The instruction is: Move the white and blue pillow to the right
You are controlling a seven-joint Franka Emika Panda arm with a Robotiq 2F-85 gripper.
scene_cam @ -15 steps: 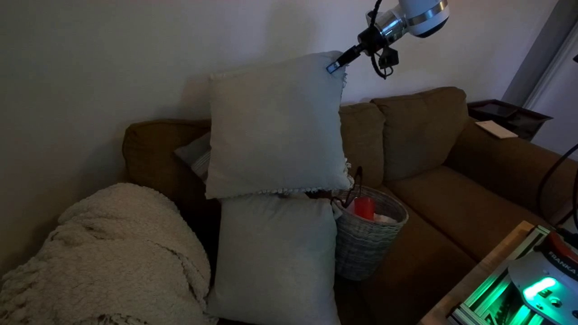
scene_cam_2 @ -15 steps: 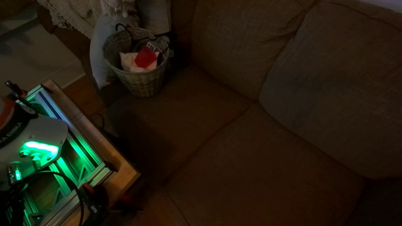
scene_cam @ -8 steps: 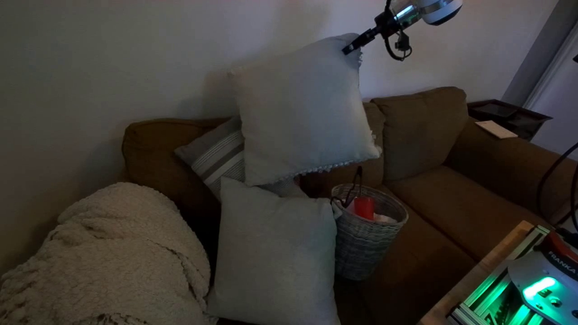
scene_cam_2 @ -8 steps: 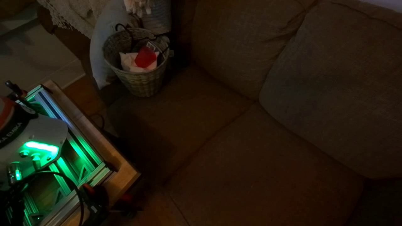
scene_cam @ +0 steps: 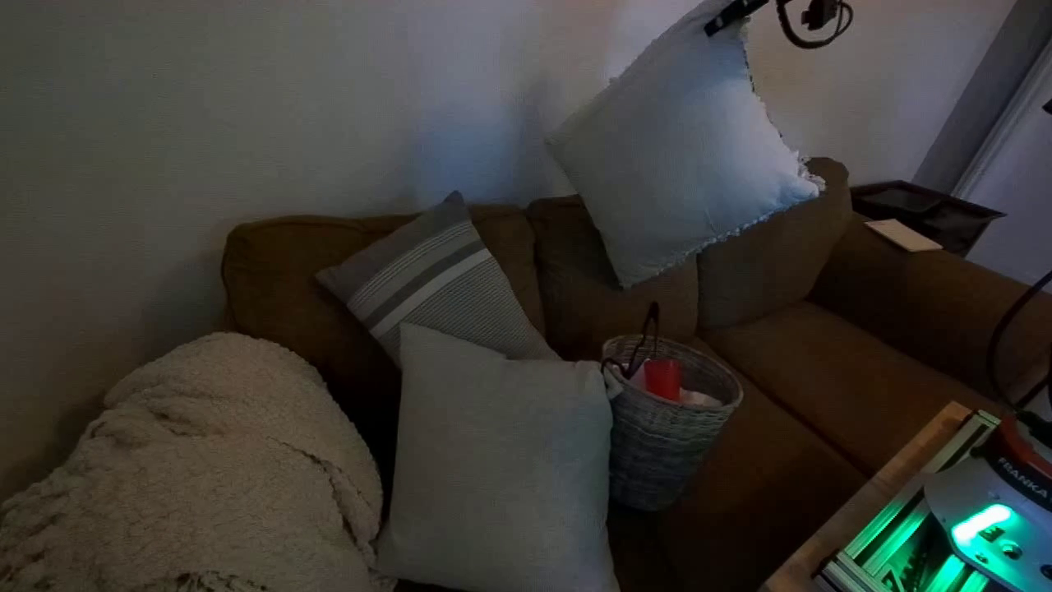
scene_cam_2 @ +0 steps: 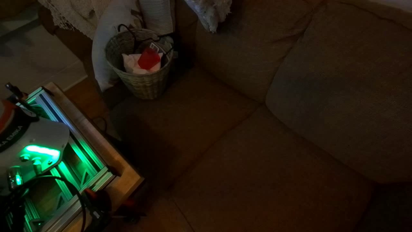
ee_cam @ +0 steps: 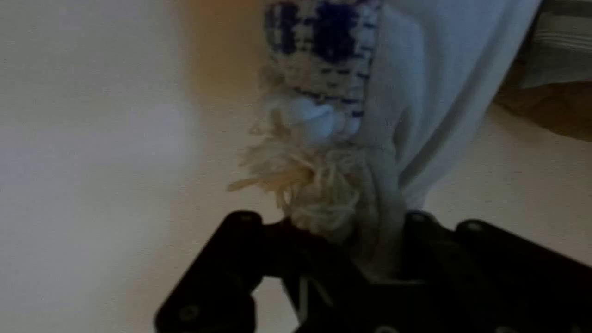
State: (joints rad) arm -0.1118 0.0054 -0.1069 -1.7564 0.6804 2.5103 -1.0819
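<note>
The white and blue pillow [scene_cam: 674, 156] hangs tilted in the air in front of the wall and sofa back, its plain off-white face showing. My gripper [scene_cam: 715, 30] is shut on its top corner at the top edge of that exterior view; most of the arm is out of view. A fringed lower corner of the pillow [scene_cam_2: 210, 16] shows at the top of an exterior view. In the wrist view my gripper [ee_cam: 344, 231] pinches the tasselled corner, and the pillow's dark blue pattern [ee_cam: 323, 51] and white cloth show above it.
A grey striped pillow [scene_cam: 444, 288] leans on the sofa back [scene_cam: 279, 255], behind a plain pale pillow [scene_cam: 501, 469]. A wicker basket [scene_cam: 657, 452] with a red item stands beside them. A fleecy blanket [scene_cam: 205, 460] lies at left. The sofa seat [scene_cam_2: 251, 167] extends right of the basket.
My gripper has moved up and to the right with the pillow, which has swung to a steeper tilt. It has uncovered the grey striped pillow and the sofa back behind it.
</note>
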